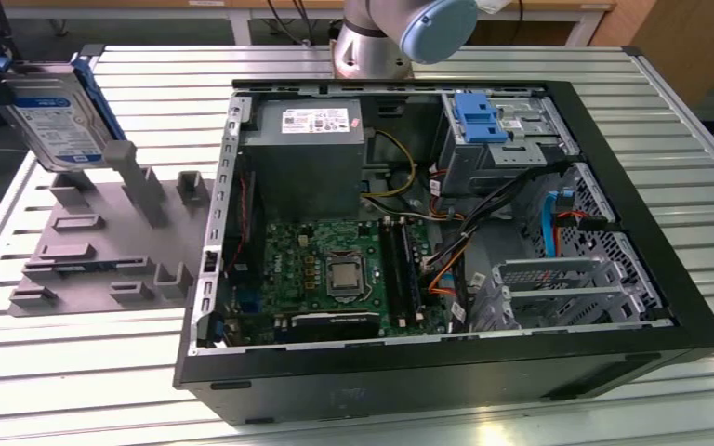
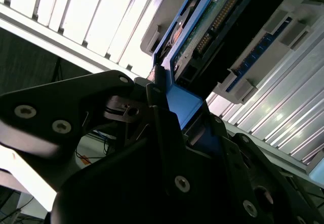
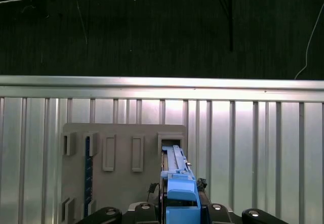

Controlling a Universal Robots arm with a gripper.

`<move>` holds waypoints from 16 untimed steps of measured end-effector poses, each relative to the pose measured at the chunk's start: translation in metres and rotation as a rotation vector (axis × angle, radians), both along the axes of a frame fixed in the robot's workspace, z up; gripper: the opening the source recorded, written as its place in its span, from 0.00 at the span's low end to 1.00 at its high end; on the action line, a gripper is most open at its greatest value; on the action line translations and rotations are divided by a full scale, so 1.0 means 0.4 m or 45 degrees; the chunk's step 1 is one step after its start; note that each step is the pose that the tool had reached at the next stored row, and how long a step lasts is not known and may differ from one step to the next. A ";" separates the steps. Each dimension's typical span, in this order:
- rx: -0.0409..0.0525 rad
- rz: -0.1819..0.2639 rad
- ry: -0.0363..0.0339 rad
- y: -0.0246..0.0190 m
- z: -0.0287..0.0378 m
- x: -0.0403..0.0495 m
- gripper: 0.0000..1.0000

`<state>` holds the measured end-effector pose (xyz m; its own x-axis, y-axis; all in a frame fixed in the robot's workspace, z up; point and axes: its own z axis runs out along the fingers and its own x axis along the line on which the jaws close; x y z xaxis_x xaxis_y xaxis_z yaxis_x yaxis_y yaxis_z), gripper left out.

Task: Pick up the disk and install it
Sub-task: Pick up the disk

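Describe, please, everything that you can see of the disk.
The disk is a flat silver-grey metal drive with a white-and-blue label and blue plastic side rails. It stands nearly on edge, slightly tilted, over the grey slotted fixture plate at the exterior view's left, outside the open computer case. In the second wrist view its green circuit board and connector pins show, and the end effector clamps one blue rail.

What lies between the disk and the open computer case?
In the exterior view, the grey holder plate and a strip of slatted table lie between the disk and the computer case.
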<state>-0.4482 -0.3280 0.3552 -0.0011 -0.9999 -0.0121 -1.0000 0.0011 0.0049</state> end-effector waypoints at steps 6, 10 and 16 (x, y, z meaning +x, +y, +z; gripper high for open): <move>0.000 0.000 0.0001 0.000 0.004 0.000 0.36; 0.000 0.000 0.0000 0.000 0.007 0.000 0.36; 0.000 0.000 0.0000 0.000 0.011 0.000 0.36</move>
<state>-0.4482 -0.3280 0.3594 -0.0011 -0.9999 -0.0121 -1.0000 0.0011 0.0048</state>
